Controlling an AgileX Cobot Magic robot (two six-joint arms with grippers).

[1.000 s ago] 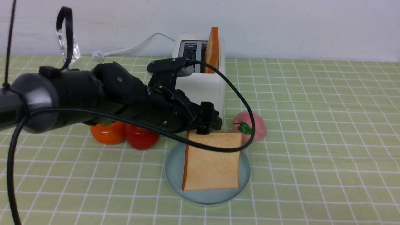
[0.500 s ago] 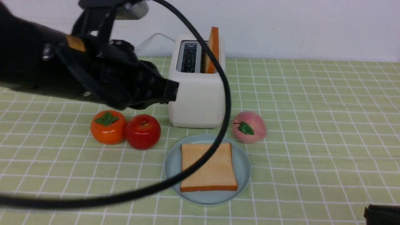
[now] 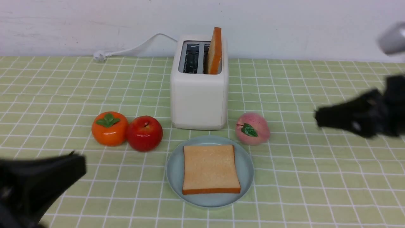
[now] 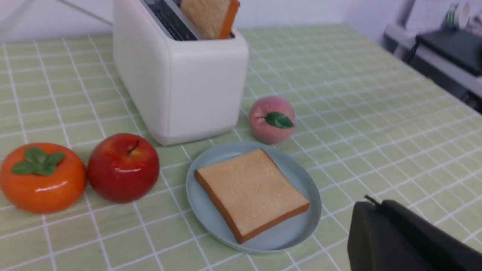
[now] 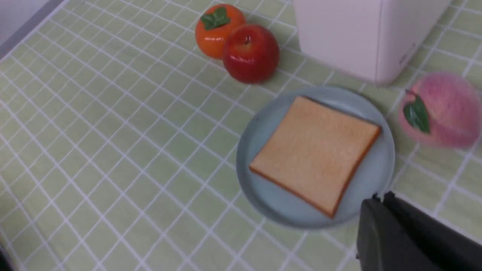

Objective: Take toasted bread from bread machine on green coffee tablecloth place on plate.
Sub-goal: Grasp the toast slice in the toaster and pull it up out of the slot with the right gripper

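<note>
The white bread machine (image 3: 199, 95) stands at the back middle of the green coffee tablecloth (image 3: 316, 177). One slice of toasted bread (image 3: 215, 50) stands upright in its right slot; the left slot is empty. A second slice (image 3: 210, 169) lies flat on the pale blue-green plate (image 3: 175, 167) in front of the bread machine. My left gripper (image 3: 83, 163) is blurred at the lower left, away from the plate. My right gripper (image 3: 318, 117) is blurred at the right, above the cloth. In the wrist views the left gripper (image 4: 371, 205) and the right gripper (image 5: 378, 199) are both shut and empty.
An orange persimmon (image 3: 109, 128) and a red apple (image 3: 145, 133) sit left of the plate. A pink peach (image 3: 252, 128) sits to its right, close to the bread machine. The white power cord (image 3: 133, 49) runs along the wall at the back left.
My left arm let go of the slice, which now lies flat on the plate, and drew back to the lower left. My right arm rose into view at the right.
</note>
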